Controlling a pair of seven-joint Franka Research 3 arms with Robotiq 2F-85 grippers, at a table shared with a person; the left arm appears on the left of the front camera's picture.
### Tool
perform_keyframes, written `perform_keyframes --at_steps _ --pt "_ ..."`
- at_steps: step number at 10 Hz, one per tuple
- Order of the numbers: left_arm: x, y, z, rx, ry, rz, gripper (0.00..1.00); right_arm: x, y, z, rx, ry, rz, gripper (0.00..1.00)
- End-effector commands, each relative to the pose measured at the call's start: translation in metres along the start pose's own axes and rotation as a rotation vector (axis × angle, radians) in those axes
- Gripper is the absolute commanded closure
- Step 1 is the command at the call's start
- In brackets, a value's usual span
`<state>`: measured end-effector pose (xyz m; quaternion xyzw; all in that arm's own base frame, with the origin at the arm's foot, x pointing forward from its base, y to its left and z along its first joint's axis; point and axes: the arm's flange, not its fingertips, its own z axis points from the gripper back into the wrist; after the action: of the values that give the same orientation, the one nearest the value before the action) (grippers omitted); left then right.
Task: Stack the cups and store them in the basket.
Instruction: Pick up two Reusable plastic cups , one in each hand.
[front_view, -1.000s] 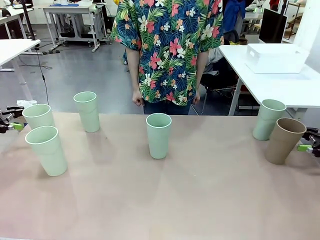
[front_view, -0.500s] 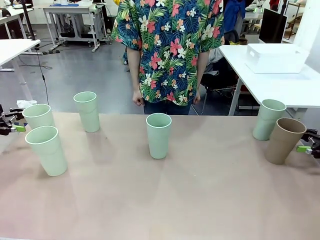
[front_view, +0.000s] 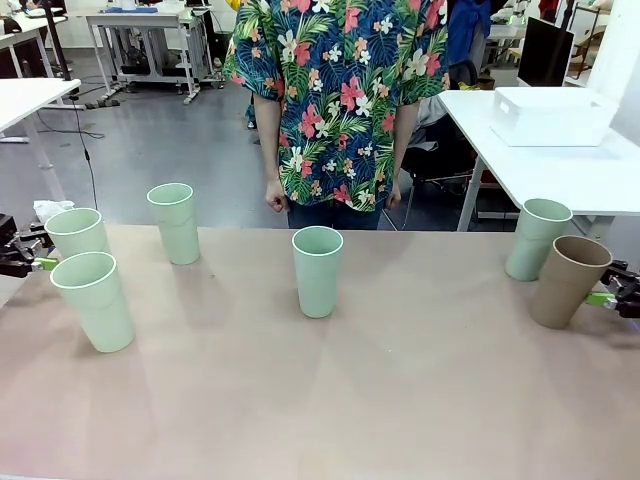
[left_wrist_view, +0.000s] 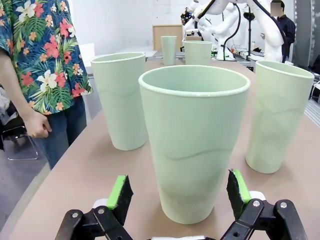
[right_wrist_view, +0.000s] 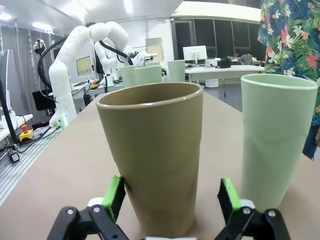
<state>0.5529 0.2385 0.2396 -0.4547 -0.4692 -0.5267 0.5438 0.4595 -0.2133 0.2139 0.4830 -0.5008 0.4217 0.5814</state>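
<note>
Front faces person (front_view: 335, 100); wrists low, close to cups (left_wrist_view: 194, 140).

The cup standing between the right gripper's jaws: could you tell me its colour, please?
The cup is tan-brown, clearest in the right wrist view.

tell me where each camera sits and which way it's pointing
Front view: fixed on the robot's side, facing the person across the table; left fingers and right fingers at the edges.
Left wrist view: low at the table's left end, looking along its fingers at a mint cup between them.
Right wrist view: low at the right end, its fingers either side of the tan cup.
Front and right wrist share the tan cup.
</note>
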Motion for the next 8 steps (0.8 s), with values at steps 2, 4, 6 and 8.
perform_keyframes --at_steps 2,4,6,8 --pt "-0.0013 -0.0002 -0.0064 0.0 -0.024 -0.038 0.0 -0.0024 -0.004 -0.006 -0.007 -0.039 0.039 0.0" --pt "-0.0037 -0.0002 -0.008 -0.009 -0.04 -0.036 0.0 -0.0042 -0.0032 -0.0099 0.001 -0.037 0.038 0.0" --pt "-0.0049 0.0009 -0.0104 -0.017 -0.053 -0.037 0.0 -0.0034 -0.0013 -0.0101 0.001 -0.036 0.036 0.0" --pt "-0.0063 -0.0002 -0.0133 -0.029 -0.073 -0.035 0.0 -0.0032 -0.0005 -0.0119 0.003 -0.041 0.035 0.0"
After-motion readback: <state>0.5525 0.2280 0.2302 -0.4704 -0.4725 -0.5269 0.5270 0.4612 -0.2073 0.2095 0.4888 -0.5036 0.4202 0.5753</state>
